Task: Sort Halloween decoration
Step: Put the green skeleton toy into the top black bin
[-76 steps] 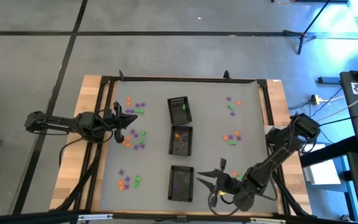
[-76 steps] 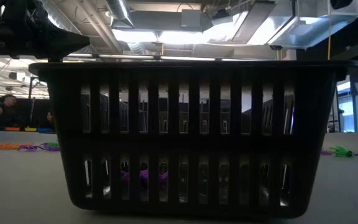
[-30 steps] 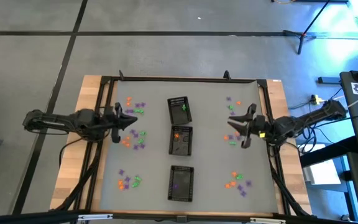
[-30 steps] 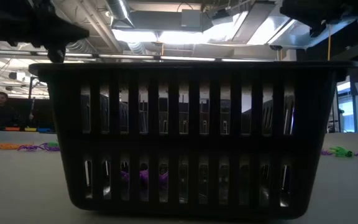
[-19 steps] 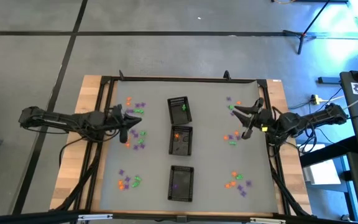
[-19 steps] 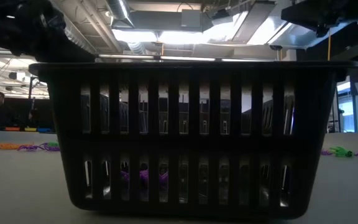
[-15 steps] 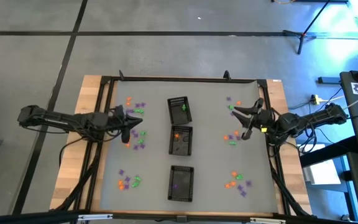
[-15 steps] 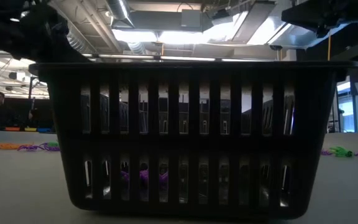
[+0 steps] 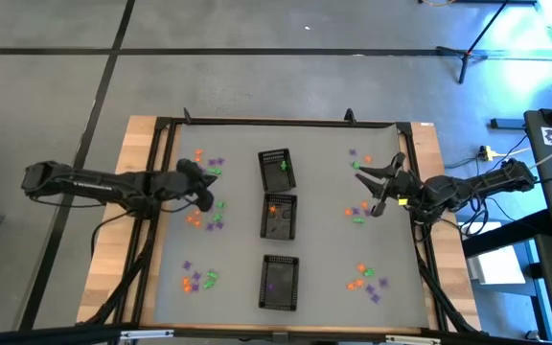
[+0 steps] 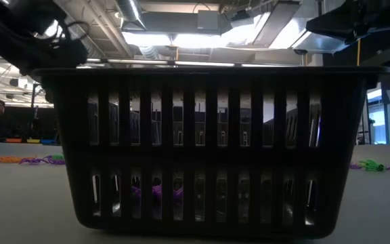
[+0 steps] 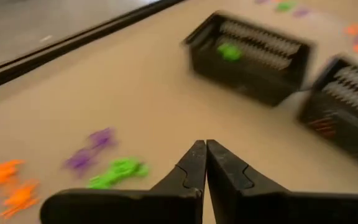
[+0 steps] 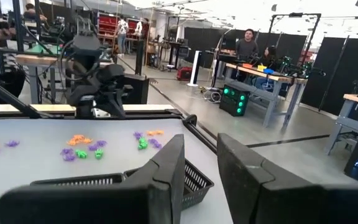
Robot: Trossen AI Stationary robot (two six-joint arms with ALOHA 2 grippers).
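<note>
Tiny orange, green and purple trinkets lie in clusters on the grey table, on the left and on the right. My left gripper is shut, beside the left far cluster; in its wrist view the shut tips stand beside a green trinket and purple ones, with nothing showing between them. My right gripper is open by the right far cluster; nothing shows between its fingers.
Three black mesh trays stand in a row down the table's middle: the far one holds a green trinket, the middle one an orange one, the near one purple ones. More clusters lie near both near corners. People are in the room beyond.
My left gripper has moved toward the table's right, closer to the middle tray, and is still shut. My right gripper has shifted a long way toward the far edge and turned, still open.
</note>
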